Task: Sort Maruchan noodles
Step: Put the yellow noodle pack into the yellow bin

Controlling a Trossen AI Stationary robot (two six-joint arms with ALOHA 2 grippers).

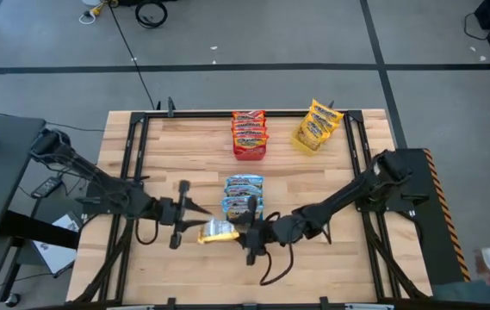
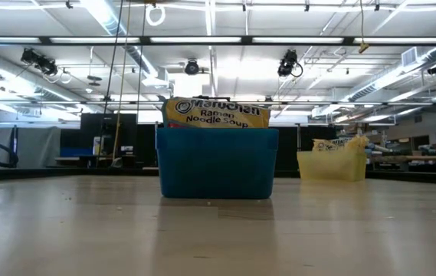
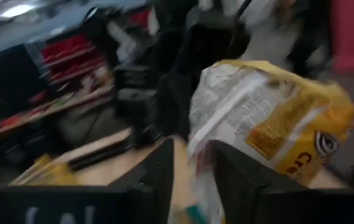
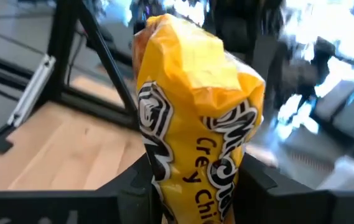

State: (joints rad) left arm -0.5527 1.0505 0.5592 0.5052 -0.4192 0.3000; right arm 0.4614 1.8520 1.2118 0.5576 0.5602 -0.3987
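Left arm, dark and jointed, reaching in from the table's left side; left gripper (image 1: pixel 186 209) high over the wooden tabletop (image 1: pixel 184 146) near its front edge, fingers (image 3: pixel 158 174) spread apart, one either side of an end of the yellow-orange crinkly plastic Maruchan noodle packet (image 1: pixel 219 230), not visibly pressing on it; that packet, lying between the two grippers in the overhead view, just in front of the blue tray; in the left wrist view the same packet (image 3: pixel 270 124) shows its silver-white back and yellow face; blue plastic tray (image 1: pixel 243 200), centre of the table, holding blue-silver ramen packets (image 1: pixel 245 185) stacked in a row; in the level view the tray (image 2: pixel 216 162) has a yellow-labelled packet (image 2: pixel 216 113) rising above its rim; red plastic tray (image 1: pixel 249 151), toward the far edge, filled with red-orange ramen packets (image 1: pixel 249 127); right gripper (image 1: pixel 249 234), at the packet's right end, both fingers clamped on the yellow-orange packet (image 4: pixel 195 124), which stands upright between them in the right wrist view; yellow plastic tray (image 1: pixel 307 140), far right of the table, tilted, holding yellow-orange ramen packets (image 1: pixel 320 120); right arm, dark, stretching in from the table's right side.
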